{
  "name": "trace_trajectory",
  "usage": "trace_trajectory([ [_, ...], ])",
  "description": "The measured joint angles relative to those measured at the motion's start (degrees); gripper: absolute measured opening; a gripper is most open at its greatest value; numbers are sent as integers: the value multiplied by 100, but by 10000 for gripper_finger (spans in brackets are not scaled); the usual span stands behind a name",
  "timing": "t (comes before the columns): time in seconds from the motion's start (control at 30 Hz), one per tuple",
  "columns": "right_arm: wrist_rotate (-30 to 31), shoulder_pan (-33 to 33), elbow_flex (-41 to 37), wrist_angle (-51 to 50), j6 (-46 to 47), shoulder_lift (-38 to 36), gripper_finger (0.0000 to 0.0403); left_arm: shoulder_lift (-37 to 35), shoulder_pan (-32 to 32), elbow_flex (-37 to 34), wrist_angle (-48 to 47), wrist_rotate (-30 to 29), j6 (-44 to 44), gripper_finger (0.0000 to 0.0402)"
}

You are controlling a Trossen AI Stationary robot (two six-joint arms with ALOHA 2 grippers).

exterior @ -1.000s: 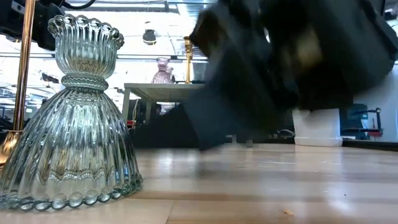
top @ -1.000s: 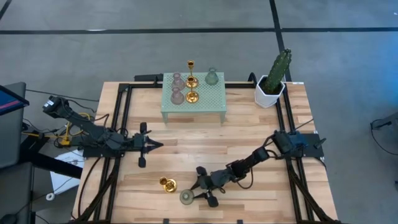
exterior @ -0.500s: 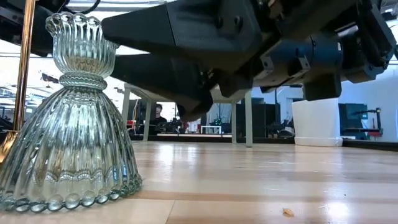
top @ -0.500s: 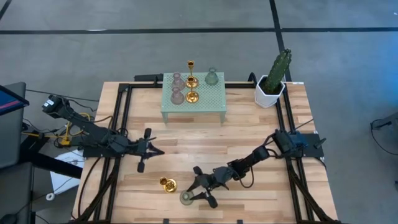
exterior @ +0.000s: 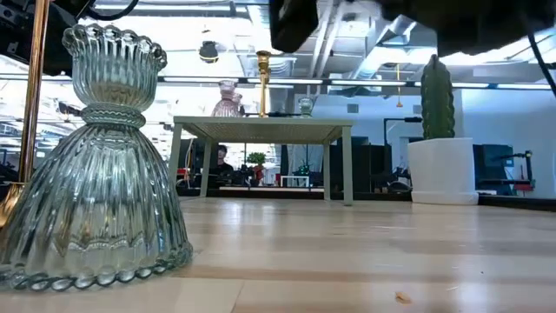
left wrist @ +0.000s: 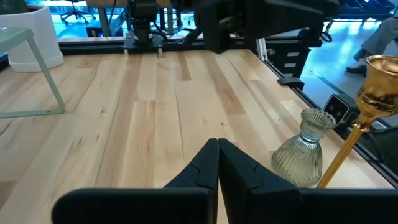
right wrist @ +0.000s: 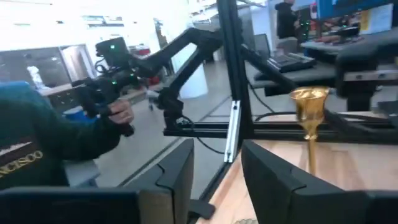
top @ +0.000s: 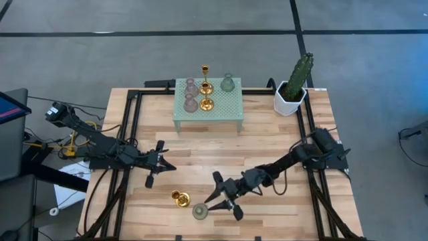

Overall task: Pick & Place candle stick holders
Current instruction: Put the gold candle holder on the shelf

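A sage green ribbed glass holder (top: 199, 212) stands on its wide base near the table's near edge; it also shows in the low view (exterior: 95, 183) and in the left wrist view (left wrist: 303, 152). A gold holder (top: 179, 198) stands just to its left, and shows in the right wrist view (right wrist: 309, 102). My right gripper (top: 212, 198) is open and empty, raised above and to the right of the green holder. My left gripper (top: 165, 167) is shut and empty, above the table left of centre. Several more holders, among them a pink one (top: 190, 102), stand on the mint stand (top: 224, 107).
The mint perforated stand stands at the far middle of the table. A cactus in a white pot (top: 292, 90) stands at the far right. Bare wood lies between the stand and the two near holders. A person's sleeve and hand (right wrist: 56, 137) show beyond the table.
My right gripper, open throughout, has risen from low beside the green holder, out of the low view's middle. The holder has stayed put. My left gripper has moved a little toward the near edge.
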Motion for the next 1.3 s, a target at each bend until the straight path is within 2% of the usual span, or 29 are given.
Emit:
trace_trajectory([
  [0.17,84,62,-37,-1042,-201,-173,112,0,2,0,0,-2,-2,5],
  [0.37,99,118,-28,-1381,-605,-209,99,0,1,0,0,-2,-1,6],
  [0.7,99,-3,-32,-1805,-627,-211,91,0,0,0,0,-4,-1,9],
  [1.07,95,-142,-32,-1826,-620,-211,91,0,2,0,0,-8,35,9],
  [1.23,86,-239,-30,-1813,-256,-211,91,0,2,0,0,-9,37,7],
  [1.3,28,-247,101,-2102,-413,-211,91,0,2,0,0,-9,37,6],
])
